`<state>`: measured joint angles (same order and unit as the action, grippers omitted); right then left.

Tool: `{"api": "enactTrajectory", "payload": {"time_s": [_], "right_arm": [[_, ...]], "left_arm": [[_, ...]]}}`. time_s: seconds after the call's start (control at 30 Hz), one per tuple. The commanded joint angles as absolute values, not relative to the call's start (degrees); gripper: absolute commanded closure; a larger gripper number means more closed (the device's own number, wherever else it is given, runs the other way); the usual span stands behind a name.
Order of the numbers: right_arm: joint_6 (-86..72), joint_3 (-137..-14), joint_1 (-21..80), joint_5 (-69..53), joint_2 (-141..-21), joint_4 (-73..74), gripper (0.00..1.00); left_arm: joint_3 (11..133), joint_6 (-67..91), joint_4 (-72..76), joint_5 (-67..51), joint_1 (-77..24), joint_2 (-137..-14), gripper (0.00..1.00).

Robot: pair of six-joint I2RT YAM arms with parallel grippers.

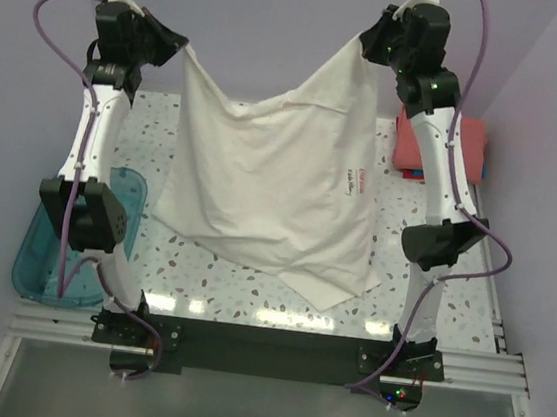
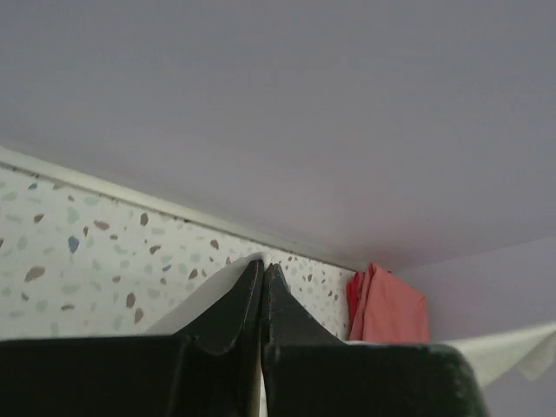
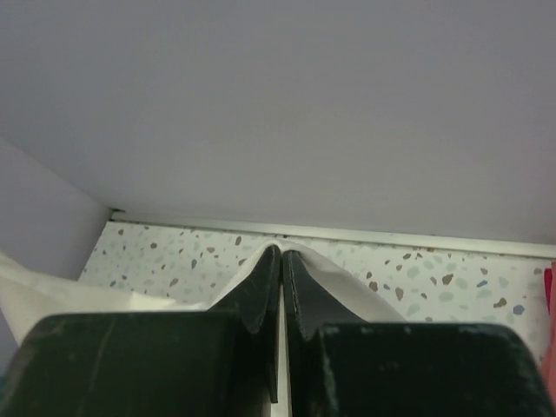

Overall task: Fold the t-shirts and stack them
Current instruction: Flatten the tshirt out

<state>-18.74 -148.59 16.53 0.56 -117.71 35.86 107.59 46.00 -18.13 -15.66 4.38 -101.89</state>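
Observation:
A large cream-white t-shirt (image 1: 276, 183) with a small red chest print hangs spread in the air between both arms, its lower hem trailing onto the table. My left gripper (image 1: 181, 48) is shut on its upper left corner; white cloth (image 2: 195, 300) pokes out at the left gripper (image 2: 263, 268). My right gripper (image 1: 366, 39) is shut on the upper right corner, and the cloth (image 3: 360, 291) hangs from the right gripper (image 3: 282, 254). A folded coral-red t-shirt (image 1: 467, 144) lies at the far right on a blue edge (image 1: 415, 173), also seen as the coral-red shirt (image 2: 391, 308).
A translucent teal tub (image 1: 48, 248) stands at the table's left edge beside the left arm. The speckled table (image 1: 200, 280) ends at a lilac back wall (image 1: 280, 18). The right arm's links stand just in front of the folded stack.

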Motion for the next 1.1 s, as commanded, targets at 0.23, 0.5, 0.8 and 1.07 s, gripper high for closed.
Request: {"api": "enactTrajectory", "payload": {"time_s": [0.23,0.5,0.8,1.07], "right_arm": [[-15.73,-149.95,12.48,6.33,-107.41,7.83,1.00],[-17.49,-128.75,11.43,6.85,-97.75,6.86,1.00],[-23.46,-74.79,11.43,7.82,-71.66,7.63,1.00],[-33.31,-44.94,11.43,4.93,-51.16,22.19,1.00]], "left_arm": [[130.36,51.41,3.76,-21.44,9.83,-105.48,1.00],[112.18,51.42,7.90,-24.69,12.57,-98.20,1.00],[64.55,52.29,14.16,-24.52,12.39,-77.29,1.00],[33.79,50.02,2.67,-17.15,10.03,-59.44,1.00]]}}
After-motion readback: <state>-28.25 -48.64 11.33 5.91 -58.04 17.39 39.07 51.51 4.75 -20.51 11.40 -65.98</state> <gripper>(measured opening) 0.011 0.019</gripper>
